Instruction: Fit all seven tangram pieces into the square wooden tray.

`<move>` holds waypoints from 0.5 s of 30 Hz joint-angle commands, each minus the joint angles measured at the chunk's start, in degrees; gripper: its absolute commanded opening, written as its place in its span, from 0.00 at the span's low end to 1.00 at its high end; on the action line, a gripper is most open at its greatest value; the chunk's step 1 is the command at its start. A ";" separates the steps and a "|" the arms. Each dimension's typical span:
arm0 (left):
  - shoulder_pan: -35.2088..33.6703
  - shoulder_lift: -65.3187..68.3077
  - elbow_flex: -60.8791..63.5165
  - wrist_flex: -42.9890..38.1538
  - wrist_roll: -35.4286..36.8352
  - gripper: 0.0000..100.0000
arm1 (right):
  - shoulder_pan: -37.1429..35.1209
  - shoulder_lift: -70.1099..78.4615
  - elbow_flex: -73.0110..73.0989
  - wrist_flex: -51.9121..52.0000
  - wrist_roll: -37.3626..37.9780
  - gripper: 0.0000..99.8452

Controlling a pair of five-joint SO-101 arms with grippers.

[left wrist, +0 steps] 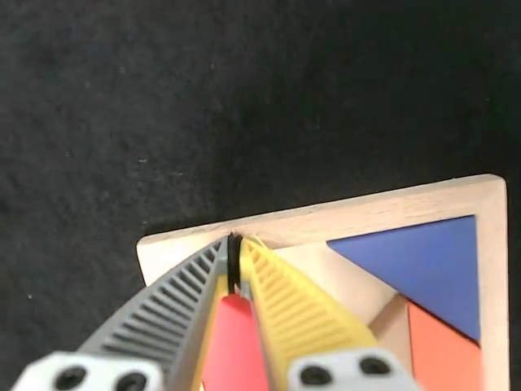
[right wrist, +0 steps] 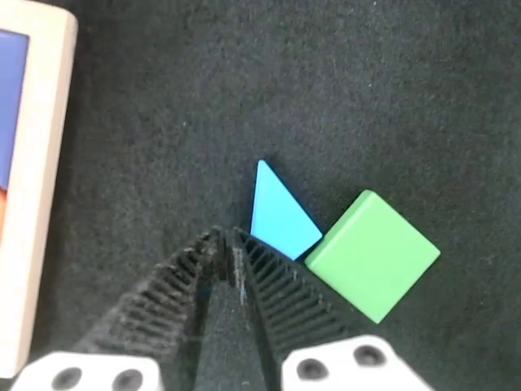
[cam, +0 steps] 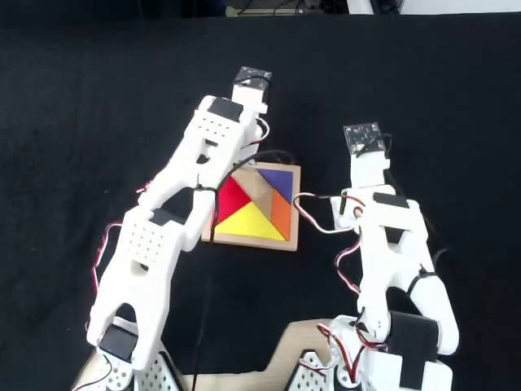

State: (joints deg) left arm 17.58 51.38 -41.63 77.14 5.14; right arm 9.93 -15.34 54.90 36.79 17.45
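Green square seemingly touches blue triangle.

We can read no words, numbers, labels or signs anywhere: none on the square wooden tray, none on the black counter.

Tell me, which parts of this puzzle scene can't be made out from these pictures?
- High view: the left arm covers one corner of the wooden tray, so what fills that corner is hidden.
- Left wrist view: the jaws cover most of the red piece, so its outline is hidden there.
- Right wrist view: the picture's edge cuts off most of the tray, which lies apart from the light blue triangle and green square.
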 commanded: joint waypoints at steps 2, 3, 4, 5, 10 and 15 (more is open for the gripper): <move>-4.09 0.88 -1.71 -0.53 -3.25 0.04 | 0.44 -0.22 -1.01 -1.05 -0.09 0.01; -4.79 0.79 -1.71 -0.53 -3.34 0.04 | 0.44 -0.22 -1.01 -1.05 -0.09 0.01; -5.49 0.62 -1.71 -0.44 -3.43 0.04 | 0.44 -0.22 -1.01 -1.05 -0.09 0.01; -6.11 0.62 -1.71 -0.44 -3.43 0.04 | 0.44 -0.22 -1.01 -1.05 -0.09 0.01; -8.04 0.62 -2.59 3.96 -3.52 0.04 | 0.44 -0.22 -1.01 -1.05 -0.09 0.01; -8.04 0.62 -4.62 9.05 -3.52 0.04 | 0.44 -0.22 -0.92 -1.41 -0.09 0.01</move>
State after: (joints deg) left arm 11.87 52.26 -44.44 82.42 1.89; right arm 9.93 -15.34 54.90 36.79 17.45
